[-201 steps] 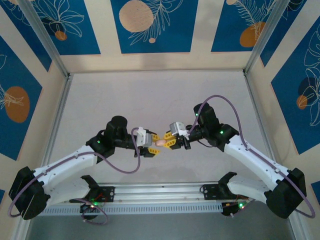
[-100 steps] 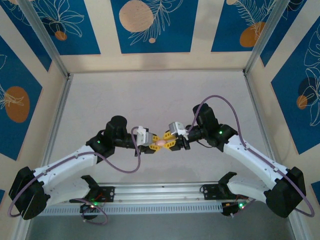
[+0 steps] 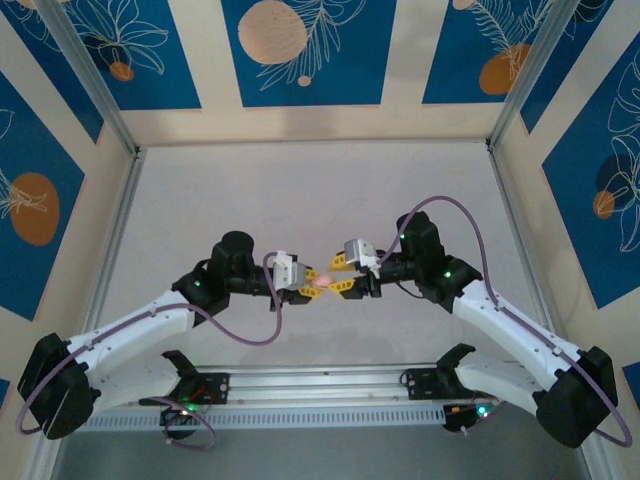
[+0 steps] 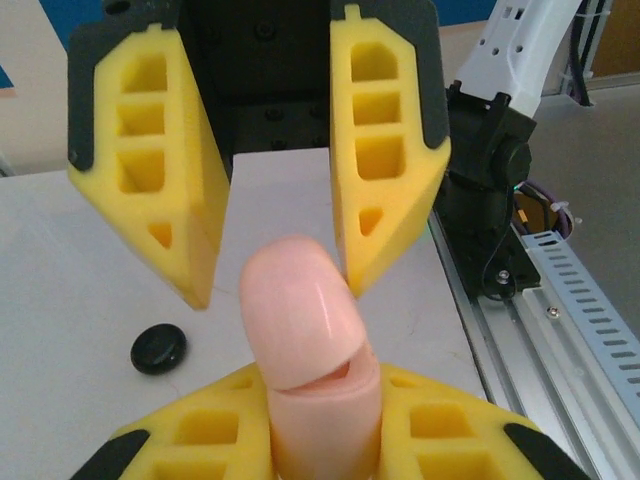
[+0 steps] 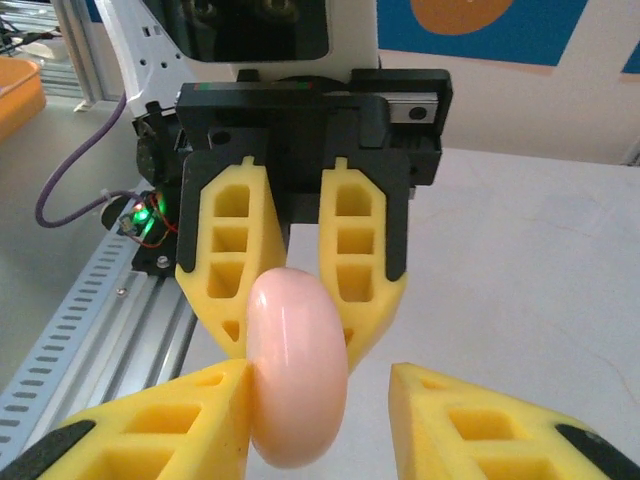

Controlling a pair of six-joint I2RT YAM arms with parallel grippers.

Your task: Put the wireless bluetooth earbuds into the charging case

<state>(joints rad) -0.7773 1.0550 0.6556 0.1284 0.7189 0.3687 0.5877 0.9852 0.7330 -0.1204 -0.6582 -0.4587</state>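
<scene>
The pale pink charging case hangs above the table between the two arms. My left gripper is shut on its lower half, and the lid stands slightly ajar along the seam. My right gripper is open around the case's other end; one of its fingers touches the case, and a gap shows beside the other. From the left wrist, the right gripper straddles the top of the lid. From the right wrist, the left gripper pinches the case from behind. The earbuds are out of view.
A small black round thing lies on the white table under the grippers. The slotted aluminium rail and an arm base run along the near edge. Frame posts bound the workspace sides.
The left gripper has closed on the pink case and the right gripper has opened its jaws off it. The right arm has shifted slightly to the right.
</scene>
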